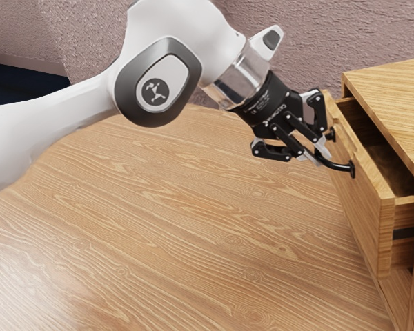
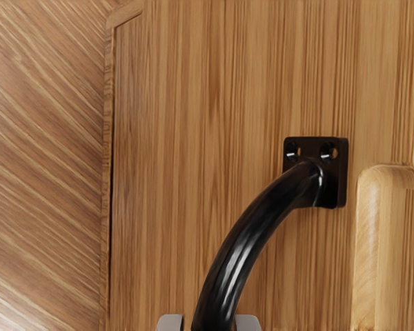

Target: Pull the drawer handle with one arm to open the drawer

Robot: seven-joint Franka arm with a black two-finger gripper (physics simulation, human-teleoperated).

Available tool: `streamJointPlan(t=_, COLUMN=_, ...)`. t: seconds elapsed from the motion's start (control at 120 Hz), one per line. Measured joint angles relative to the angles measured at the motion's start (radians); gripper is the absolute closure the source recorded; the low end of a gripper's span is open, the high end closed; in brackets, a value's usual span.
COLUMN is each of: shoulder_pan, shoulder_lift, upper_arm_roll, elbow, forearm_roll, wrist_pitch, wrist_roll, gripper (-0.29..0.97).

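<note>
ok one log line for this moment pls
step: drawer pull | hand: shut on handle | drawer: partly out of cabinet | task: under way

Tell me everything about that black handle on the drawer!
The handle is a glossy black curved bar, metal by its look. One end meets a square black plate with two screw holes, fixed flat on the wooden drawer front. The fingers grip it from both sides. Its drawer stands partway out of the cabinet.
</note>
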Motion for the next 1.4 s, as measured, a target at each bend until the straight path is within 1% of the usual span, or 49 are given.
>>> streamJointPlan(t=0.392, shoulder_pan=0.128, shoulder_lift=0.002, upper_arm_roll=-0.088, elbow=-0.046, forearm_roll=-0.002, wrist_pitch=0.001, wrist_roll=0.001, gripper=0.68)
streamJointPlan(t=0.633, shoulder_pan=0.173, shoulder_lift=-0.001, upper_arm_roll=-0.126, elbow=-0.07, forearm_roll=-0.001, wrist_pitch=0.001, wrist_roll=0.001, gripper=0.69)
streamJointPlan(t=0.825, shoulder_pan=0.24, shoulder_lift=0.0, upper_arm_roll=-0.184, elbow=-0.101, forearm_roll=0.0, wrist_pitch=0.001, wrist_roll=0.001, gripper=0.69)
streamJointPlan(t=0.95, shoulder_pan=0.267, shoulder_lift=0.0, upper_arm_roll=-0.217, elbow=-0.116, forearm_roll=0.001, wrist_pitch=0.001, wrist_roll=0.001, gripper=0.7)
streamJointPlan(t=1.058, shoulder_pan=0.278, shoulder_lift=-0.001, upper_arm_roll=-0.229, elbow=-0.13, forearm_roll=0.0, wrist_pitch=0.001, wrist_roll=0.001, gripper=0.69)
streamJointPlan(t=1.275, shoulder_pan=0.353, shoulder_lift=-0.002, upper_arm_roll=-0.273, elbow=-0.149, forearm_roll=-0.002, wrist_pitch=0.001, wrist_roll=0.002, gripper=0.69)
streamJointPlan(t=1.4, shoulder_pan=0.379, shoulder_lift=-0.002, upper_arm_roll=-0.293, elbow=-0.162, forearm_roll=-0.002, wrist_pitch=0.001, wrist_roll=0.002, gripper=0.69)
